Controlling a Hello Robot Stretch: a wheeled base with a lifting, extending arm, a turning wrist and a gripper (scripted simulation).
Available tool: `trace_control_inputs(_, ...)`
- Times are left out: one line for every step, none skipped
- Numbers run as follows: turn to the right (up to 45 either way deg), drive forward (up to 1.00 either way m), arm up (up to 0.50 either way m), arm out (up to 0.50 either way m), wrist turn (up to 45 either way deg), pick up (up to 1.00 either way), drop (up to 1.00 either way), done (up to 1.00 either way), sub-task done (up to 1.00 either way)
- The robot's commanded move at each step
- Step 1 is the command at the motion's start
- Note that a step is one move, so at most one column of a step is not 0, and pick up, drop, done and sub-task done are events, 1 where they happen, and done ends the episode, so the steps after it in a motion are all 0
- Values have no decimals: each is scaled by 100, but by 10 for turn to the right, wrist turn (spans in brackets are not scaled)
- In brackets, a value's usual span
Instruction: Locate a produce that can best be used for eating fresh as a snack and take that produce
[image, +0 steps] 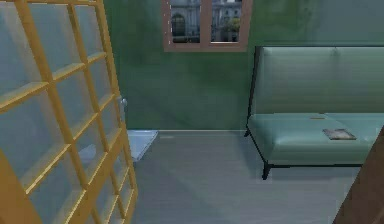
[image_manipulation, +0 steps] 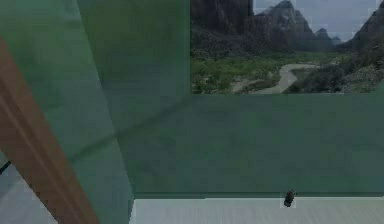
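A green sofa (image: 320, 120) stands against the green wall on the forward view's right. A small flat thing like a book or magazine (image: 339, 133) lies on its seat. In the arm side view a small dark thing (image_manipulation: 289, 199) sits low where the pale floor meets the green wall; I cannot tell what it is.
A glass door with a yellow wooden frame (image: 60, 110) fills the forward view's left. A brown-framed window (image: 208, 24) is in the far wall, with a low white object (image: 141, 144) below. Grey floor (image: 200, 180) lies between. A large mountain landscape picture (image_manipulation: 287, 45) hangs on the side wall.
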Motion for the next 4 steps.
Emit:
trace_control_inputs(30, 0, 0, 0, 0, 0, 0, 0, 0)
trace_control_inputs(0, 60, 0, 0, 0, 0, 0, 0, 0)
trace_control_inputs(360, 0, 0, 0, 0, 0, 0, 0, 0)
trace_control_inputs(0, 30, 0, 0, 0, 0, 0, 0, 0)
